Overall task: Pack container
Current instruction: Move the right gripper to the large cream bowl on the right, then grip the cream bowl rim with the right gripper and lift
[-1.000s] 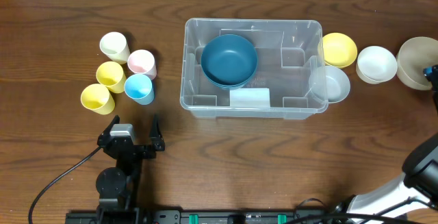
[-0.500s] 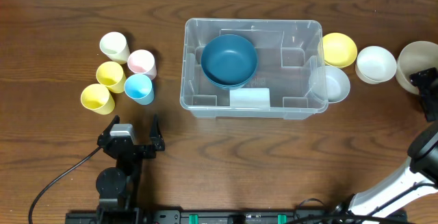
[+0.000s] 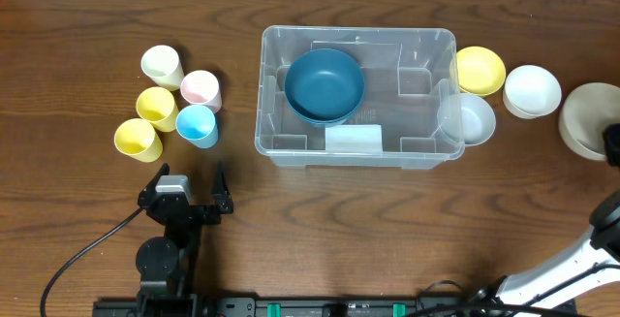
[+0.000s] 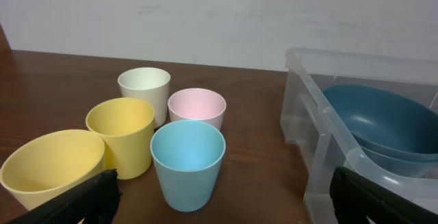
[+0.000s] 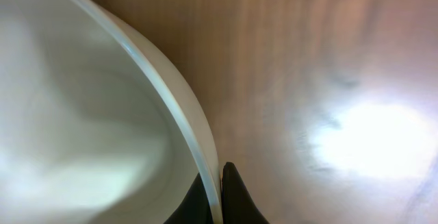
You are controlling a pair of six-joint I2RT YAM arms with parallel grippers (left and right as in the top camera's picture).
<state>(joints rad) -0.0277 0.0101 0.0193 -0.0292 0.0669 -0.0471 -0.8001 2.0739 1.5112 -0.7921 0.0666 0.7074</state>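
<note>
The container point(image 3: 358, 32), a large clear bin, stands mid-table with a dark blue bowl point(image 3: 325, 84) inside it, toward its left. The left wrist view shows the container's near corner point(image 4: 308, 121) and that blue bowl point(image 4: 383, 118). At the far right edge, my right gripper point(image 3: 612, 142) pinches the rim of a beige bowl point(image 3: 589, 118). In the right wrist view its two black fingers point(image 5: 217, 186) are shut on the bowl's thin rim point(image 5: 185, 125). My left gripper point(image 3: 189, 189) rests open near the front left, in front of the cups, holding nothing.
Several cups stand left of the container: cream point(image 3: 161, 65), pink point(image 3: 201, 88), two yellow point(image 3: 155, 107) and light blue point(image 3: 197, 124). Right of it are a clear bowl point(image 3: 466, 118), a yellow bowl point(image 3: 480, 69) and a white bowl point(image 3: 533, 90).
My right gripper has shut on the beige bowl's rim, and the bowl has shifted toward the table's front. The left arm has not moved.
</note>
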